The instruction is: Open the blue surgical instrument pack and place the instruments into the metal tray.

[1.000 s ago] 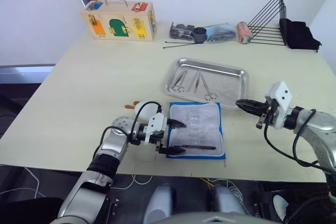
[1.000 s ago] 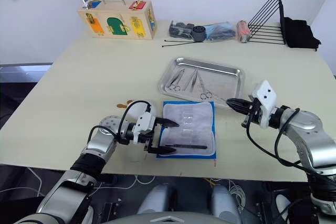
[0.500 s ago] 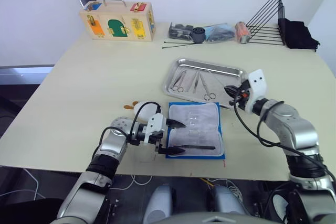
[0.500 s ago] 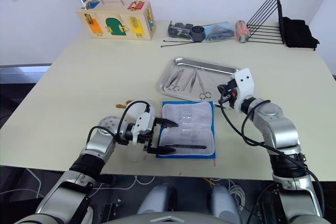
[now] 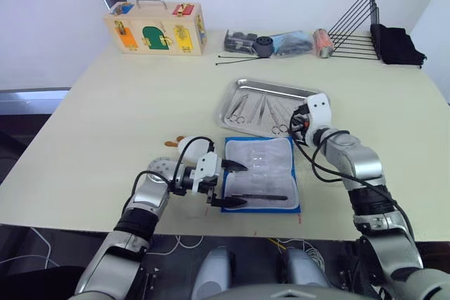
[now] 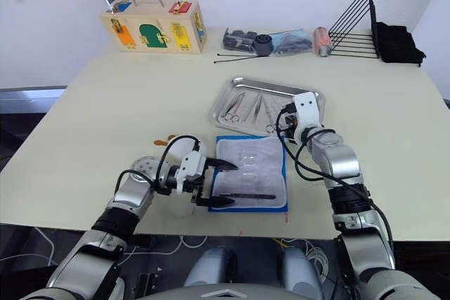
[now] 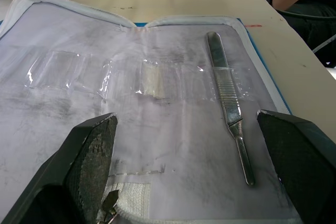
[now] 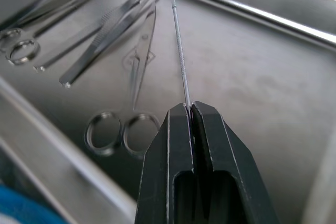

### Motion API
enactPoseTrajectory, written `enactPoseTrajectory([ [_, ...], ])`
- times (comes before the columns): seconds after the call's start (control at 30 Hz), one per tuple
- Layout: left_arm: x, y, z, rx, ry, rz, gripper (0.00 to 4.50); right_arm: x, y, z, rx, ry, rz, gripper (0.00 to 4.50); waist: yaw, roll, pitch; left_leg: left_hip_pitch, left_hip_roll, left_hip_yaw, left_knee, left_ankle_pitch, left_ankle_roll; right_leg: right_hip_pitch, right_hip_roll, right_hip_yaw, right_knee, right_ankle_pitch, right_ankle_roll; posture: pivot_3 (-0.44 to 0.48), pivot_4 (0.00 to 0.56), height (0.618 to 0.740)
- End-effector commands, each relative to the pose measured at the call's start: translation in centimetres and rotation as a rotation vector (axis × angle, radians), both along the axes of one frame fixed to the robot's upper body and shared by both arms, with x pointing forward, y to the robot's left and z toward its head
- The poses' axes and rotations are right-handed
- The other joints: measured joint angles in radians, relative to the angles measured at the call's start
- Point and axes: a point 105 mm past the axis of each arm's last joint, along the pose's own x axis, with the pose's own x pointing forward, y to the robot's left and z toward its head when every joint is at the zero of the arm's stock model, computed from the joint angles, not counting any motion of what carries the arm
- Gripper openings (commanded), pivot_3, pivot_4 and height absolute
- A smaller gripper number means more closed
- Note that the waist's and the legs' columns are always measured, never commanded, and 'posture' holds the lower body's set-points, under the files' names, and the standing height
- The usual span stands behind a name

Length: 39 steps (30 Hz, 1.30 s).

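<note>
Beige table (image 5: 126, 110): metal tray (image 5: 239, 91), opened blue surgical instrument pack (image 5: 296, 186), wooden box (image 5: 156, 28), wire rack (image 5: 355, 29).

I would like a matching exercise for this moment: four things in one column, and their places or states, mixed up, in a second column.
Things:
1. right tool
2. left tool
3. blue pack
4. scalpel handle

Places or states:
a. lies open on the table, pale lining up
b. open, at the pack's left edge
c. shut on a thin probe, over the metal tray
d. rests on the lining, not yet in the tray

Pairs: 1-c, 2-b, 3-a, 4-d
</note>
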Motion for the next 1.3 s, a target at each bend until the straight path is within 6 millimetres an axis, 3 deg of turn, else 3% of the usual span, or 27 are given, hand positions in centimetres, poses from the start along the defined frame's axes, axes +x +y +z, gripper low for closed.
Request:
enactPoseTrajectory([
  [0.03,-2.3,0.8,-4.9,0.119,0.193,0.041,4.5,0.7,0.3,0.8,-0.004,-0.038,-0.004,0.03,-0.001,0.0,0.0,0.0,0.0,0.0,0.0,0.0,0.0,0.0,0.0,0.0,0.0,0.0,0.0,0.0,0.15,0.74],
  [0.37,-2.3,1.1,-5.1,0.119,0.192,0.065,4.5,1.1,0.5,-0.2,-0.005,-0.005,0.014,0.03,-0.011,0.001,0.0,0.0,0.0,0.0,0.0,0.0,0.0,0.0,0.0,0.0,0.0,0.0,0.0,0.0,0.15,0.74],
  [0.4,-2.3,1.2,-5.1,0.119,0.191,0.066,4.5,1.0,0.6,-0.2,-0.004,-0.005,0.02,0.6,-0.012,0.001,0.0,0.0,0.0,0.0,0.0,0.0,0.0,0.0,0.0,0.0,0.0,0.0,0.0,0.0,0.15,0.74],
  [0.43,-2.2,1.2,-5.1,0.12,0.19,0.068,4.5,1.0,0.7,-0.1,-0.003,-0.006,0.025,0.73,-0.012,0.001,0.0,0.0,0.0,0.0,0.0,0.0,0.0,0.0,0.0,0.0,0.0,0.0,0.0,0.0,0.15,0.74],
  [0.7,-2.1,1.3,-5.2,0.119,0.188,0.077,4.5,1.1,0.3,2.3,0.01,-0.108,0.059,3.79,-0.012,0.002,0.0,0.0,0.0,0.0,0.0,0.0,0.0,0.0,0.0,0.0,0.0,0.0,0.0,0.0,0.15,0.74],
  [0.8,-2.1,1.4,-5.2,0.12,0.187,0.079,4.5,0.7,0.4,3.7,0.024,-0.173,0.119,4.41,-0.012,0.003,0.0,0.0,0.0,0.0,0.0,0.0,0.0,0.0,0.0,0.0,0.0,0.0,0.0,0.0,0.15,0.74],
  [0.93,-2.2,1.5,-5.2,0.124,0.187,0.077,4.5,-0.9,0.7,5.4,0.046,-0.291,0.26,4.41,-0.012,0.004,0.001,0.0,0.0,-0.001,0.0,0.0,0.0,0.0,0.0,0.0,0.0,-0.002,0.004,0.0,0.15,0.74],
  [1.07,-2.2,1.6,-5.1,0.125,0.187,0.074,4.5,-2.8,0.2,5.7,0.027,-0.35,0.373,4.41,-0.012,0.003,0.001,0.0,-0.001,-0.001,0.0,0.0,0.0,0.0,0.0,0.0,-0.001,-0.002,0.004,0.0,0.15,0.74],
  [1.3,-2.4,1.7,-5.0,0.133,0.192,0.051,4.5,-9.0,-0.9,4.8,0.001,-0.378,0.658,4.41,-0.012,0.003,0.002,0.0,0.0,-0.001,-0.001,0.0,0.0,0.0,0.0,0.0,-0.001,-0.003,0.003,0.0,0.15,0.74],
])
